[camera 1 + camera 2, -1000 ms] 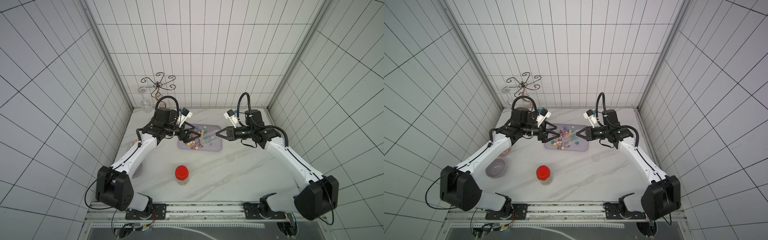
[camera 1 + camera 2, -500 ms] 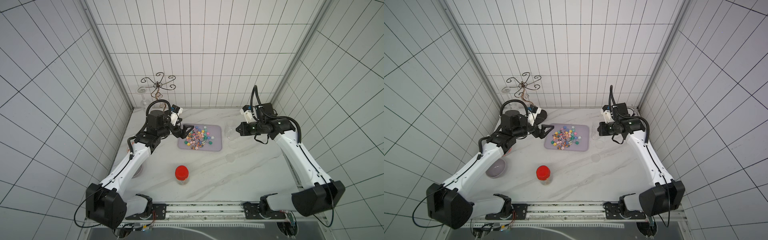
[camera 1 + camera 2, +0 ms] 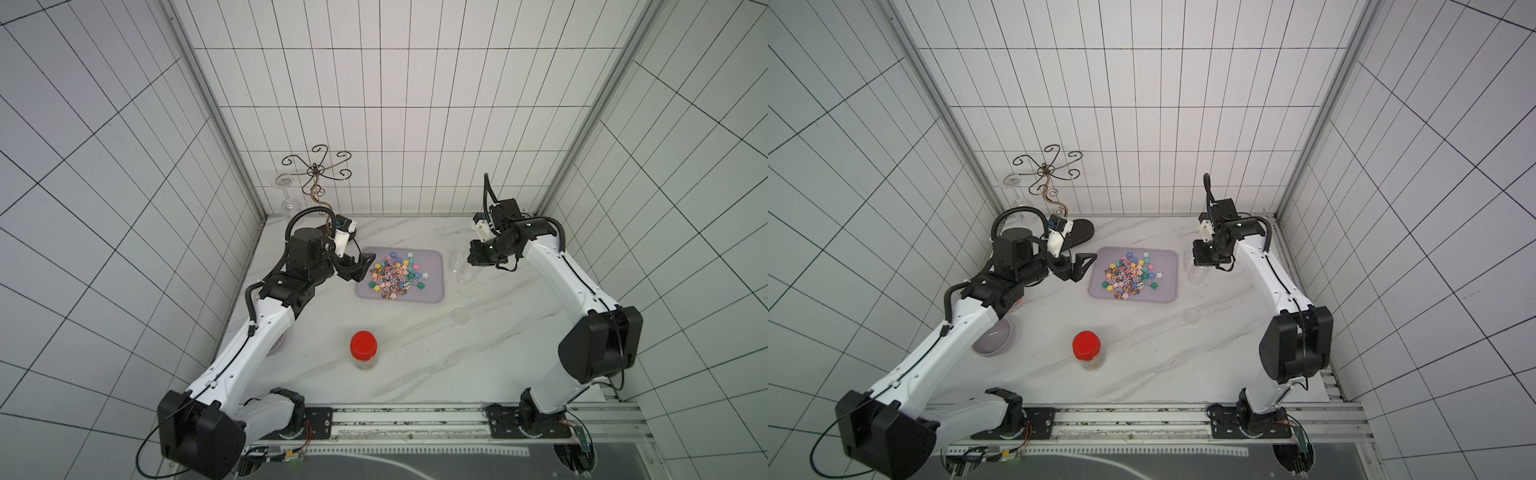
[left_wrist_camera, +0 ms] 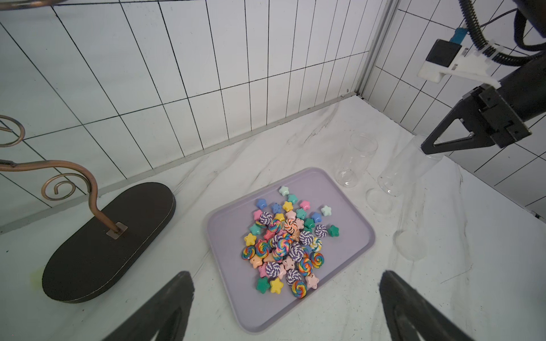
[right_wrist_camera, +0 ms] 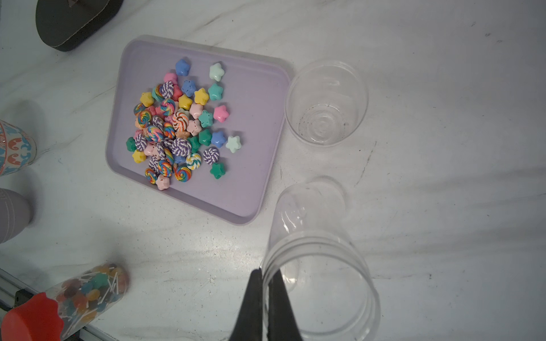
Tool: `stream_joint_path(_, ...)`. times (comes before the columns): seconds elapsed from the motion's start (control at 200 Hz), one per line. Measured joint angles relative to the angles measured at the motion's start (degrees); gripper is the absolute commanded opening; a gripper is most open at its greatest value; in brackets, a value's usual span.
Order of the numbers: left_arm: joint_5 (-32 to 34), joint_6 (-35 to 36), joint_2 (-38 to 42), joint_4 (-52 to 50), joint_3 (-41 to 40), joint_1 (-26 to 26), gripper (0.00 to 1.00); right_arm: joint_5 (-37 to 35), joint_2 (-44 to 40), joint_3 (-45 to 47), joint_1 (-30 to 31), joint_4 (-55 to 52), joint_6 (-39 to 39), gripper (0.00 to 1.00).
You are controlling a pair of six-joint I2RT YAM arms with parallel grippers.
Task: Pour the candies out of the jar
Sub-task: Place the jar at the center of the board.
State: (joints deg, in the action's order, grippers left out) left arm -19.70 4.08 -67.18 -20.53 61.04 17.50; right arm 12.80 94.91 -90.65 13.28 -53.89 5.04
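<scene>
Currently the right tool [image 5: 266, 274] is pressed together on the rim wall of a clear empty jar [image 5: 322, 295], one finger inside the mouth and one outside. That rim pinch lets it tip the jar freely. The jar is tilted, mouth up at the tool and base low just right of the lilac tray [image 5: 251, 165]; can't tell if the base touches the bench [image 3: 415, 365].

The candies [image 5: 177, 130] sit heaped in the tray's left half: stars and striped swirls, none off the tray. The tray rim keeps them from rolling away. The pour looks done, with the jar probably on its way to being set down.

The left tool [image 3: 360, 266] is spread wide and holds nothing. It hovers just left of the tray, likely parked clear of the pile.

A second clear jar [image 5: 325, 124] stands upright and empty against the tray's far right corner. A clear lid [image 3: 460, 316] lies flat on the bench, nearer than the held jar. A red-lidded jar [image 3: 364, 349] holding sweets on sticks stands untouched, near centre.

Risk: the rim grip is thin, so the jar could slip or roll when let go.
</scene>
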Motion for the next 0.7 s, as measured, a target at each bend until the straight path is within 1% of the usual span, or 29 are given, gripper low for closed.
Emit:
stream_joint_path(0.365, -0.1, 0.0, -0.3, -0.3, 0.0, 0.0, 0.97, -0.1, 0.2, 0.4, 5.8, 1.3, 0.1, 0.00)
stream_joint_path(0.7, -0.8, 0.0, -0.6, -0.3, 0.0, 0.0, 0.97, -1.3, 0.2, 6.1, 7.4, 3.4, 0.6, 0.00)
